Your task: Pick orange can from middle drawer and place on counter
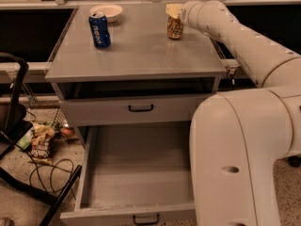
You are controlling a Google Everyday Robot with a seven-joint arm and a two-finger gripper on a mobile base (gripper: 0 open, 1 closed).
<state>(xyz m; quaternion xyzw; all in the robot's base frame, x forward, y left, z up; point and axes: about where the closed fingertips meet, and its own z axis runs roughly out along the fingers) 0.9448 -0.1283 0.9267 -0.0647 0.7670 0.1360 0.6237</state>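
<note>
The orange can [175, 28] stands upright at the back right of the counter [141, 55], its base at or just above the surface. My gripper [173, 11] comes in from the right on the white arm [235, 36] and is shut on the top of the orange can. The middle drawer [141, 168] is pulled wide open below; its grey floor holds nothing, and its black handle [146, 219] is at the bottom edge.
A blue Pepsi can [99, 29] and a white bowl [106, 11] stand at the counter's back left. The upper drawer front [129, 109] sits slightly open. My white body [240, 164] fills the right. A snack bag [41, 142], cables and a black frame [14, 102] are on the left.
</note>
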